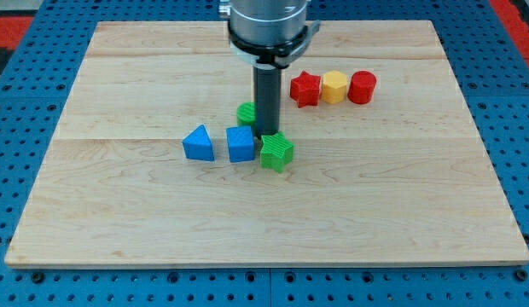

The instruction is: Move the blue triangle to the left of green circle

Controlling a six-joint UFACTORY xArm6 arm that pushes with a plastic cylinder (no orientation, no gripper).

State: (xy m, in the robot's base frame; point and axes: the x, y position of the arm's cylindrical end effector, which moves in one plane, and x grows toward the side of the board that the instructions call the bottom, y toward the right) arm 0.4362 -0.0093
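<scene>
The blue triangle (198, 143) lies on the wooden board, left of centre. A blue cube (241, 144) sits just to its right. The green circle (246, 112) is above the blue cube, partly hidden behind my rod. A green star (276, 152) lies right of the blue cube, not quite touching it. My tip (266, 135) stands between the green circle and the green star, just right of the blue cube's top corner. The blue triangle is lower left of the green circle, about two block widths from my tip.
A red star (305, 88), a yellow hexagon (334, 87) and a red cylinder (362, 87) stand in a row at the view's upper right. The board (119, 213) lies on a blue perforated table (17, 102).
</scene>
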